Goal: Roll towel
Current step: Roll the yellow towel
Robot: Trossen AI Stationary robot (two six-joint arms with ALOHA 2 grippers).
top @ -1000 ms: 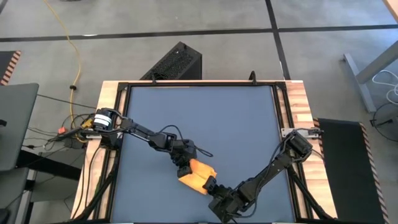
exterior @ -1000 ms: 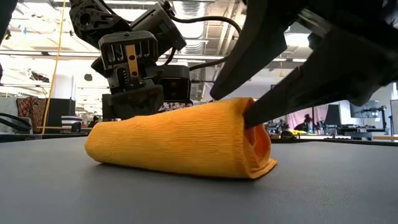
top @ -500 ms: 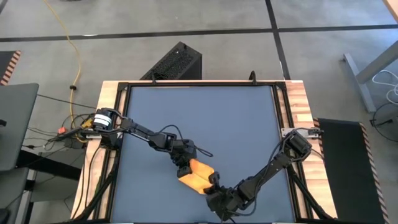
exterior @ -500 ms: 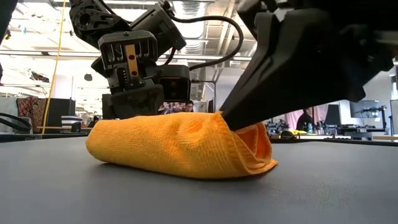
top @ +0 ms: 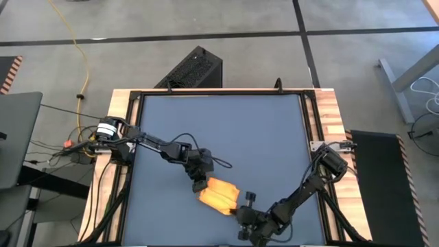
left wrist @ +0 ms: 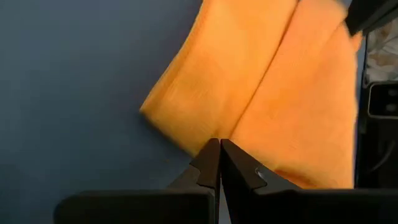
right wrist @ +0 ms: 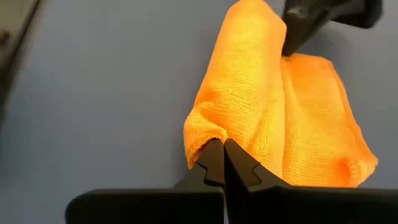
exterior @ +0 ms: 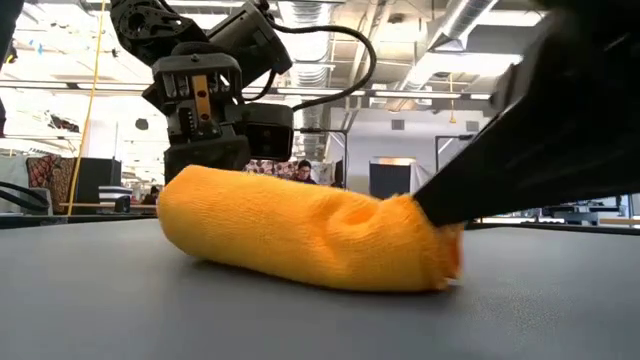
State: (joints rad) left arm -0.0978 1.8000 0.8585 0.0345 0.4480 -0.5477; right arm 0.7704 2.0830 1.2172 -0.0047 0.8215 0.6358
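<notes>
The yellow-orange towel (top: 219,194) lies as a short thick roll (exterior: 310,238) on the dark mat (top: 226,130), near the table's front edge. My left gripper (top: 200,184) is shut, its tips (left wrist: 219,148) at the roll's left end. In the low view it stands behind that end (exterior: 205,150). My right gripper (top: 240,206) is shut on the roll's right end (right wrist: 219,155). Beside the roll, a flatter part of the towel (right wrist: 317,118) rests on the mat. My left gripper has its shut tips over the crease (left wrist: 233,127) at the towel's left end; I cannot tell whether they touch the cloth. My right gripper pinches the cloth at the roll's right end (right wrist: 204,138) between its two fingertips. The fingers (exterior: 470,195) slant down from the table's right and near side, along the roll. The roll lies on the mat, its end bunched and narrowed at the fingers.
Wooden rails (top: 328,116) run along the mat's sides. A black box (top: 195,68) stands beyond the far edge. The mat's far half (top: 226,116) is bare. A person (exterior: 303,172) shows far back in the room.
My right gripper has shut on the towel's right end and rolled its wrist, sinking a little. The open spiral end has been bunched shut and the roll has turned over, now rounder. My left gripper has risen slightly, still shut.
</notes>
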